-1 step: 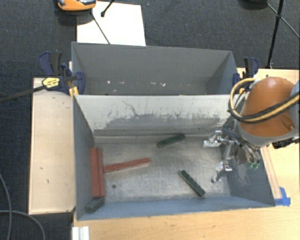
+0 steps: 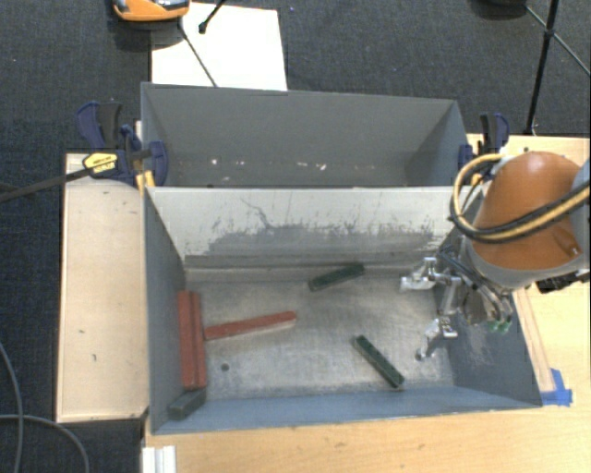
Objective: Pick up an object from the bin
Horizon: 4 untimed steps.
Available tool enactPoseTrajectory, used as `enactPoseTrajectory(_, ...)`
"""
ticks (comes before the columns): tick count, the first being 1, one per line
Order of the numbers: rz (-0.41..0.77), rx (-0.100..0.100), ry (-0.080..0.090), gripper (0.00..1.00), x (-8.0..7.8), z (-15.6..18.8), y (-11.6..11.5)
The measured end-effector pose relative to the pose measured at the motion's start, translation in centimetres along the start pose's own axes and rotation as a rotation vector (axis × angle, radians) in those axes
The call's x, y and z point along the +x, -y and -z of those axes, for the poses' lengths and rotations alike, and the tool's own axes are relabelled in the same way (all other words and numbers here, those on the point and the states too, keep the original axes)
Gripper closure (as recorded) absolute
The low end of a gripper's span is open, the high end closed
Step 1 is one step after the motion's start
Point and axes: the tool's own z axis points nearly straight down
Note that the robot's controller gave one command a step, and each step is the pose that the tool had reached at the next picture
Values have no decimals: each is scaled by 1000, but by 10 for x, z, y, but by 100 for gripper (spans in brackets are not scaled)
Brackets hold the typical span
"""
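The gripper is hovering with fingers spread wide, empty. A dark green bar is lying beside it.

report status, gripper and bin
Gripper open, empty, right side of bin. Dark green bar nearest, lying front right, untouched. Nothing between them.

Inside the grey bin, a long dark red bar lies along the left wall; a paler red bar reaches from its middle toward the bin's centre, the two touching. A small dark block sits in the bin's near left corner. A dark green bar lies at the foot of the bin's back wall. Behind the bin a white sheet lies on the dark floor, an orange object at the sheet's far left corner
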Motion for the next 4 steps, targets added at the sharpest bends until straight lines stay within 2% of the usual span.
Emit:
enactPoseTrajectory(1, 43, 2, 8, 0, 1, -42, -6)
enactPoseTrajectory(2, 61, 1, 5, 0, 5, -57, -9)
enactPoseTrajectory(3, 275, 4, 7, 100, 20, -91, -39)
enactPoseTrajectory(4, 279, 2, 28, 0, 16, -91, -42)
